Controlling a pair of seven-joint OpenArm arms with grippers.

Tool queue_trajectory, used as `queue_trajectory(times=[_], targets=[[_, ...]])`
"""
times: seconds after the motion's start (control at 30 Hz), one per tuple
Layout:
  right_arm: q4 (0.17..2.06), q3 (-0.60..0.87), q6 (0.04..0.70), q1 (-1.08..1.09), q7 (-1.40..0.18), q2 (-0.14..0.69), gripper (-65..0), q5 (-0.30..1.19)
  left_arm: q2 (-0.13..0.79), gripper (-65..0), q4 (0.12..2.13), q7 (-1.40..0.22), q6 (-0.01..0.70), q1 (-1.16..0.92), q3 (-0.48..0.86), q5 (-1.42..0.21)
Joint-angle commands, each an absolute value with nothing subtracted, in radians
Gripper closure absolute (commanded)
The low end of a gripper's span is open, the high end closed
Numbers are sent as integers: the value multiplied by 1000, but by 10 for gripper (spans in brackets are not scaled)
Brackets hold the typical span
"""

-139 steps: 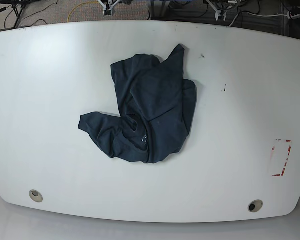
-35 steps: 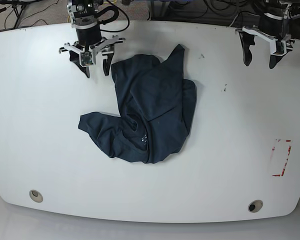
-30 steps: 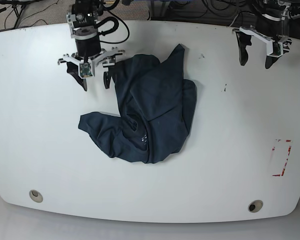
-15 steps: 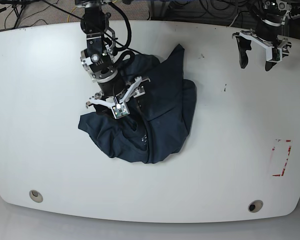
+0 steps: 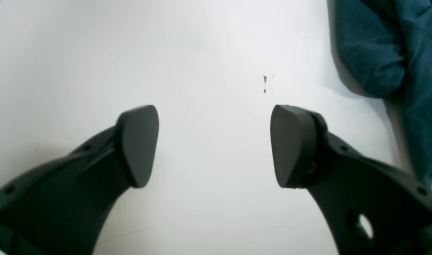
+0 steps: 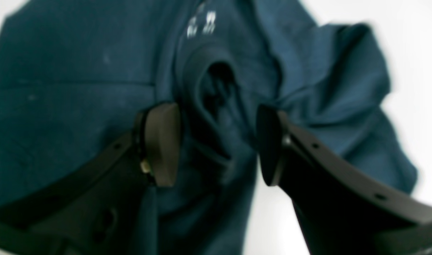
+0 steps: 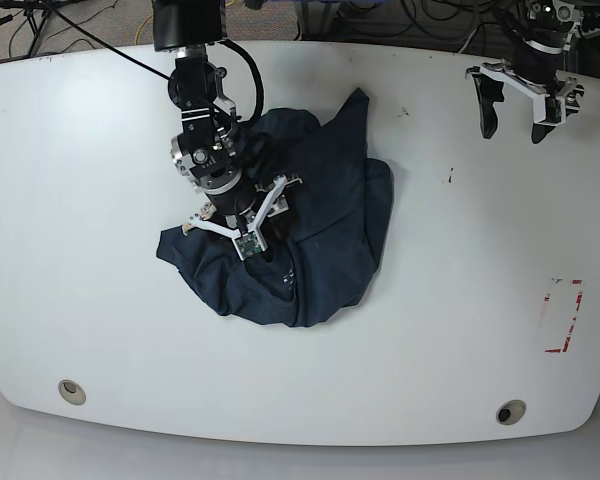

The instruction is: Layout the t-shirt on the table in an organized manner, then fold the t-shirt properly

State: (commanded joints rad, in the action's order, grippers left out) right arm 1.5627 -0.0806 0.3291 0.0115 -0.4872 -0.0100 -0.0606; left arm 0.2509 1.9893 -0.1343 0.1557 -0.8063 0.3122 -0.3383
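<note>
— Shirt (image 7: pixel 300 230): where is it listed?
— Crumpled in a dark heap at mid-surface (image 7: pixel 90 200), collar opening uppermost.
— Right pincer (image 6: pixel 217 141)?
— Partly open, set low over the heap; the collar fold is seen between its fingers (image 6: pixel 159 141). Whether cloth is touched cannot be told.
— Left pincer (image 5: pixel 214 145)?
— Spread wide, nothing held; it is raised over bare white at the far corner (image 7: pixel 523 92), well apart from the shirt, whose edge (image 5: pixel 382 56) is seen at upper right.
</note>
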Motion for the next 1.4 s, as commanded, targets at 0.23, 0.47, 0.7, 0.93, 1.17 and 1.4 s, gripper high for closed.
queue_trajectory(times=[0.23,0.47,0.7,0.93,1.17,1.4], targets=[[1501,-81,328,30,-467,-8,-308,-36,251,-458,1988,-134,156,-805,312,-338],[1500,-81,328,31,-452,-8,-54,-44,249,-458,1986,-134,156,-805,312,-338],[1537,-81,328,21,-453,-8,-6,-45,249,-458,1986,-134,157,-803,306,-338],[1719,-87,328,-42,-458,-8,0,-65,254,-462,1986,-134,157,-788,243,-340],[1902,-140,334,-44,-501,-8,0,-203,254,-464,1982,-134,159,-745,143,-338],[1982,-216,334,54,-503,-8,0,-305,254,-465,1962,-134,159,-687,39,-338]])
